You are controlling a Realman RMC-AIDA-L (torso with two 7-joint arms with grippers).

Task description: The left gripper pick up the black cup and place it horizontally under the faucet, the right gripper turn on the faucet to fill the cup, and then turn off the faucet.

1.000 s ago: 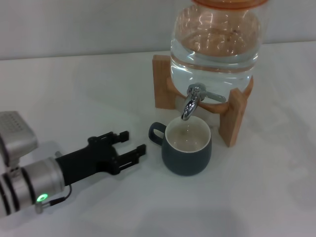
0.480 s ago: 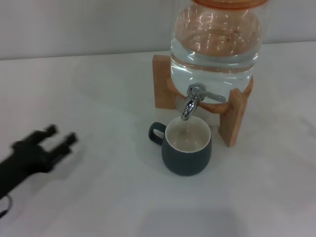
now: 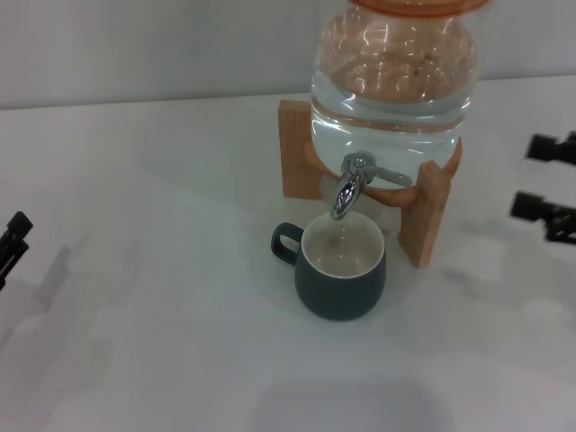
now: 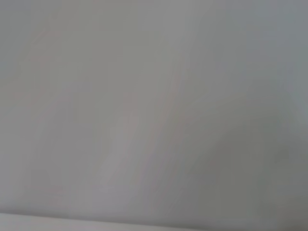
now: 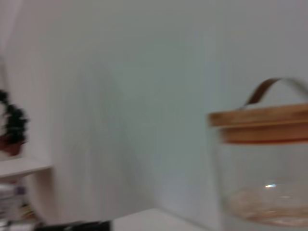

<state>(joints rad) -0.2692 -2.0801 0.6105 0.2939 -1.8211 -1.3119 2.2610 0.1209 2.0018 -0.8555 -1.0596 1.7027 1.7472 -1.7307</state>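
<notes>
Right tool (image 3: 543,191), fingers apart, hangs well right of faucet (image 3: 353,183).

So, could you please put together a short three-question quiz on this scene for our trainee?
1. True or false: the black cup stands upright under the faucet.
2. Which gripper shows at the table's right edge? A) left B) right
3. Fill in: the cup's handle points toward the robot's ____.

Key: 1 true. 2 B, the right gripper, fingers apart; the left gripper sits at the left edge. 3 left.
</notes>
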